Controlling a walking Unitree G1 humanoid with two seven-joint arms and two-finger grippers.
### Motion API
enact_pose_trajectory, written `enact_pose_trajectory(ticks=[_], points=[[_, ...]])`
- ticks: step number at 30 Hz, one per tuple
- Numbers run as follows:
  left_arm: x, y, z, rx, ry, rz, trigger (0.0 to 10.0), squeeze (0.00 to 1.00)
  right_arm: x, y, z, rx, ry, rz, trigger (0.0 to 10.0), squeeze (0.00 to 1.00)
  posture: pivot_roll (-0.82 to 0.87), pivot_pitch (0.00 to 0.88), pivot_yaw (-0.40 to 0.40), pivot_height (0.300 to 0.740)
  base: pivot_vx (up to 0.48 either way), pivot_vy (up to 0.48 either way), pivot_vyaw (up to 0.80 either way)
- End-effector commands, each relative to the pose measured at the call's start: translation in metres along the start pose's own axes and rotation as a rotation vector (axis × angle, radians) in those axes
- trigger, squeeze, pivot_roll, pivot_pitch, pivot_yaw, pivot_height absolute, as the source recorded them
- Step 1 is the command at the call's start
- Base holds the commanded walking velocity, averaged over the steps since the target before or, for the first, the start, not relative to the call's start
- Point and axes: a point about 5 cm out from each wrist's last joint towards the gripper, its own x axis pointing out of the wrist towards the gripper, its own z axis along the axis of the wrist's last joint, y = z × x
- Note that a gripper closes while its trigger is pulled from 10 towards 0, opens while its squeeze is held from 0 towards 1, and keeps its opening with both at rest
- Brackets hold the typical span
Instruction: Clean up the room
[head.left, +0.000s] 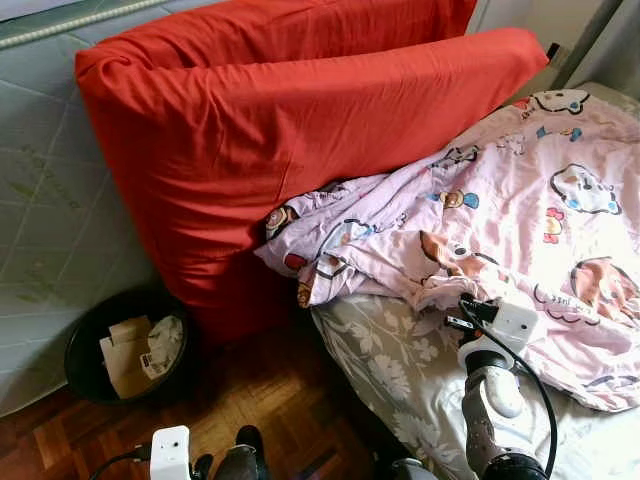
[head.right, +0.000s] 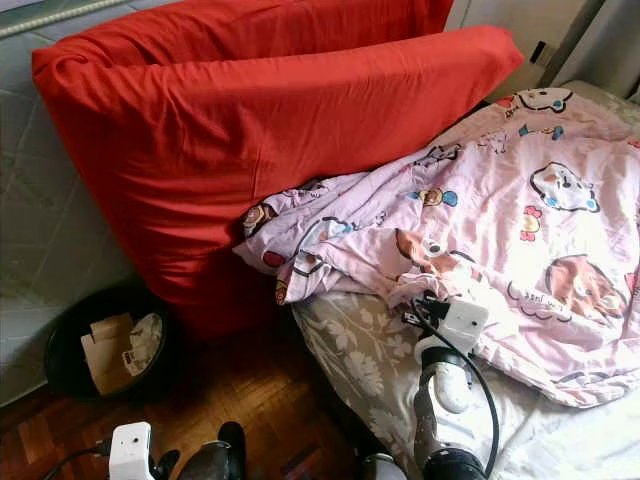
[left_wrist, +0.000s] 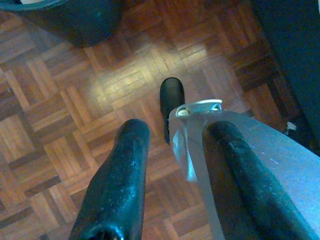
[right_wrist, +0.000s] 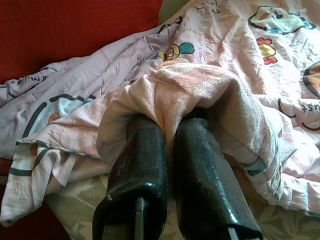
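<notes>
**Right gripper pinching blanket edge, bed-tidying step**

Head views: pink cartoon-print blanket (head.left: 520, 210) lies rumpled across the bed, bunched toward the folded red mattress pad that leans against the upright mattress (head.left: 40, 200). Floral bedsheet (head.left: 375, 370) is exposed below the blanket's near edge. Right arm reaches forward over the sheet; right gripper (head.left: 455, 290) sits at the blanket's folded edge, fingertips buried in the fabric. Black waste bin (head.left: 85, 345) with cardboard scraps stands on the parquet floor (head.left: 270, 400) beside the red pad, well apart from the bed work. Left arm hangs low at the frame bottom.

Left wrist view: left gripper (left_wrist: 175, 165) points at the parquet, fingers spread, nothing between them. Idle.

Right wrist view: both black fingers (right_wrist: 145, 160) are drawn close together with a fold of the blanket clamped between them, cloth draped over the tips. Grasp looks solid; how deep the fold goes can't be seen.

Judgement: step in hand is straightening the blanket, grip made, pull not yet done. Next move likely calls for a lift-and-drag to spread the bunched part flat, keeping the clamp tight so the thin fabric doesn't slip out. Watch for dragging the red pad along.
</notes>
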Motion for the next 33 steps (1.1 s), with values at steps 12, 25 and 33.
enact_pose_trajectory(ticks=[12, 25, 33], points=[[-0.0055, 0.0038, -0.0173, -0.012, 0.068, 0.012, 10.0, 0.00, -0.0013, -0.0085, -0.0034, -0.007, 0.014, -0.041, 10.0, 0.00, 0.09, 0.172, -0.006, 0.740, -0.330, 0.000, 0.00], [-0.0060, 0.0046, -0.0183, -0.011, 0.070, 0.013, 10.0, 0.00, -0.0006, -0.0099, -0.0035, -0.012, 0.017, -0.043, 10.0, 0.00, 0.09, 0.166, -0.009, 0.740, -0.332, 0.000, 0.00], [-0.0063, 0.0044, -0.0189, -0.017, 0.070, 0.016, 10.0, 0.00, -0.0003, -0.0115, -0.0034, -0.014, 0.021, -0.043, 10.0, 0.00, 0.08, 0.174, -0.017, 0.740, -0.333, 0.000, 0.00]])
